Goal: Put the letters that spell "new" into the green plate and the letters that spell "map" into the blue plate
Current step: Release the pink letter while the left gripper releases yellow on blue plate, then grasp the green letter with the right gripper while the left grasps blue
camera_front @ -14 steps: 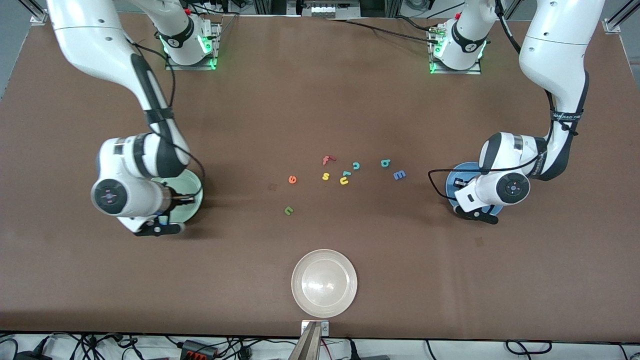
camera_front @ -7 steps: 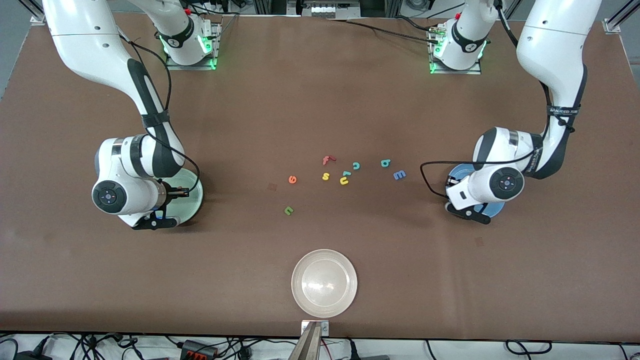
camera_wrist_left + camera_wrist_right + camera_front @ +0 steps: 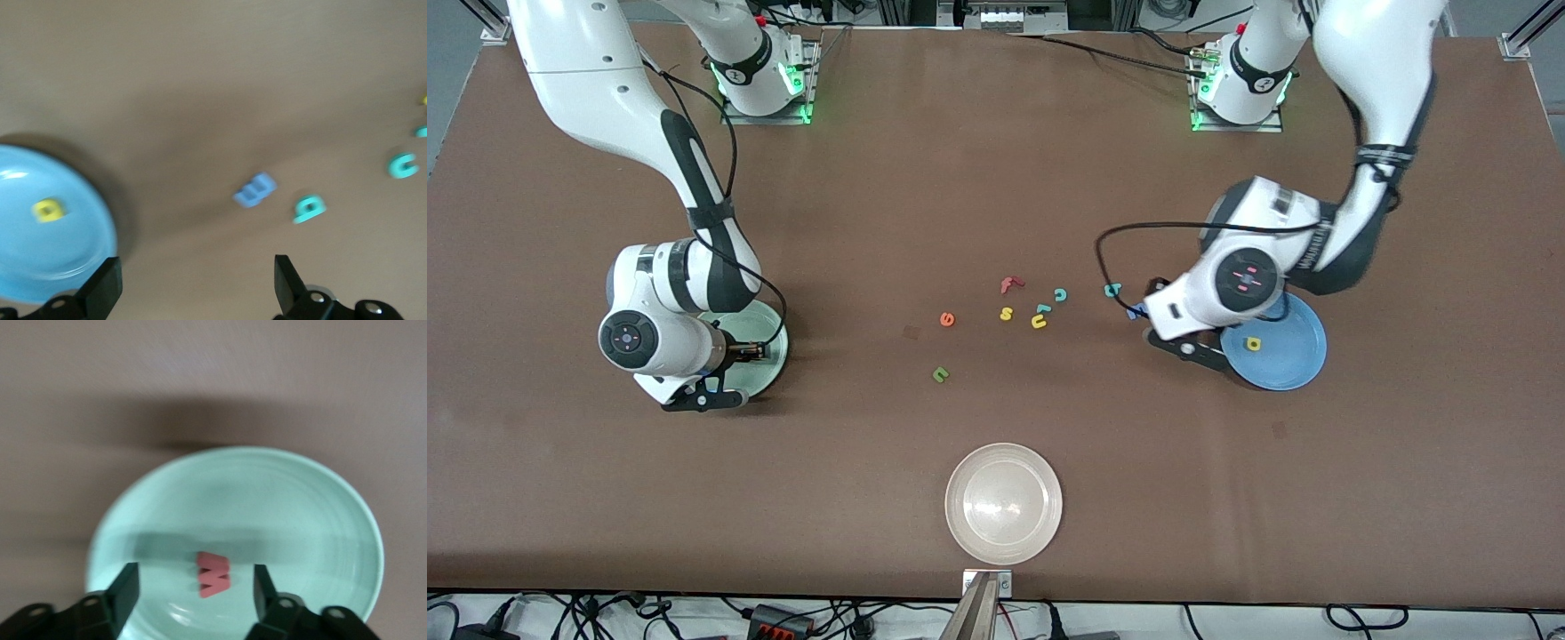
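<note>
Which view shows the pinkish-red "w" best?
The right wrist view: the pinkish-red "w" lies unobstructed in the green plate. In the front view the right arm hides it; the left wrist view misses it.

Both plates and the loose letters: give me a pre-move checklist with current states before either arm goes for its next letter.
1. Pinkish-red foam "w" lies in the pale mint-green plate: ok.
2. Yellow foam "a" lies in the medium-blue plate: ok.
3. Right hand open and empty over the green plate: ok.
4. Left hand open and empty, over the table beside the blue plate: ok.
5. Blue foam "m" on the table, unobstructed: ok.
6. Dark green foam "n" in the green plate: not yet.
</note>
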Controlling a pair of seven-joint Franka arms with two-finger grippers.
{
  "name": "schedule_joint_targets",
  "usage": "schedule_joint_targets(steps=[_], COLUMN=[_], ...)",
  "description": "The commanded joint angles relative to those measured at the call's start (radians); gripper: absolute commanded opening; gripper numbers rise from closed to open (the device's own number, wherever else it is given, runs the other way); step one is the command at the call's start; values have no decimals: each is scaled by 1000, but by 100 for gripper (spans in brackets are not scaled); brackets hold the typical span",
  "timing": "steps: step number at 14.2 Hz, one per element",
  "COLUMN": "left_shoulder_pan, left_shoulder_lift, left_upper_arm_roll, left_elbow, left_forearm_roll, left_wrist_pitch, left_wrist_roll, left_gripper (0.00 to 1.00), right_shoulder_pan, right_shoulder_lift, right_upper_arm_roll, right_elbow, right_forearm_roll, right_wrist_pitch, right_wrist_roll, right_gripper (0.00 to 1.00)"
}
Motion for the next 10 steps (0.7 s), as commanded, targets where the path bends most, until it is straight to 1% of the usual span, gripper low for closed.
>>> schedule_joint_targets(steps=[1, 3, 5, 6, 8, 9, 10], left_shoulder_pan=[-81, -81, -75, -62, -53, -53, -46], left_shoulder_lift=[69, 70, 69, 60, 20, 12, 10], left_upper_arm_roll=[-3, -3, -3, -5, -9, -9, -9], left_elbow=[-5, -49, -115, -155, -249, -273, -280], left_forearm_roll=[141, 153, 154, 154, 154, 153, 153], left_wrist_pitch=[117, 180, 237, 271, 334, 346, 347], left_wrist_roll=[55, 170, 342, 386, 394, 388, 387], left_gripper=[100, 100, 100, 100, 100, 84, 70], right_shoulder_pan=[21, 66, 126, 132, 156, 178, 217], right_shoulder_lift=[-25, 22, 79, 96, 125, 139, 157], right_upper_arm_roll=[25, 68, 70, 70, 71, 71, 71], right_elbow=[34, 85, 160, 179, 214, 238, 261], right_forearm_roll=[5, 5, 23, 34, 28, 28, 25], right_wrist_pitch=[-5, 19, 25, 25, 27, 27, 25], right_wrist_roll=[8, 12, 44, 99, 103, 86, 63], right_gripper=[100, 100, 100, 100, 100, 100, 97])
